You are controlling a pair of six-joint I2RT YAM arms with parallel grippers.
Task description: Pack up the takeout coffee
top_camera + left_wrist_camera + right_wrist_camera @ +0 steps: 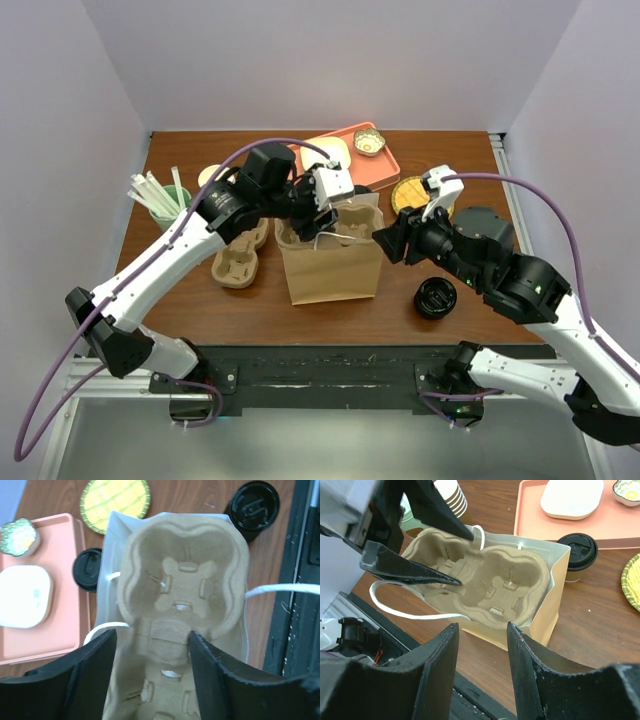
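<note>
- The left tool (152, 635) is opening around one end of a moulded tan pulp cup carrier (480, 587), with one finger on each side of its wall.
- The carrier sits in the open mouth of the upright brown paper bag with white cord handles (335, 275). Its cup wells face up.
- The bag stands on the brown wooden tabletop (250, 310), between the two arms.
- The right tool (482, 626) has its fingers partly open with nothing between them. It hangs at the bag's right side, apart from the carrier.
- The small disposable takeout coffee cup with a round black plastic lid (580, 555) stands upright on the tabletop, outside the bag. It is between the bag's far corner and the edge of the salmon-pink rectangular tray (530, 520), just beside both.
- A squat black round piece (437, 298) lies on the tabletop to the right of the bag, well apart from the coffee cup.
- A round yellow woven coaster (115, 497) lies beyond the bag, beside the tray.
- A second tan pulp carrier (238, 265) lies on the tabletop left of the bag.
</note>
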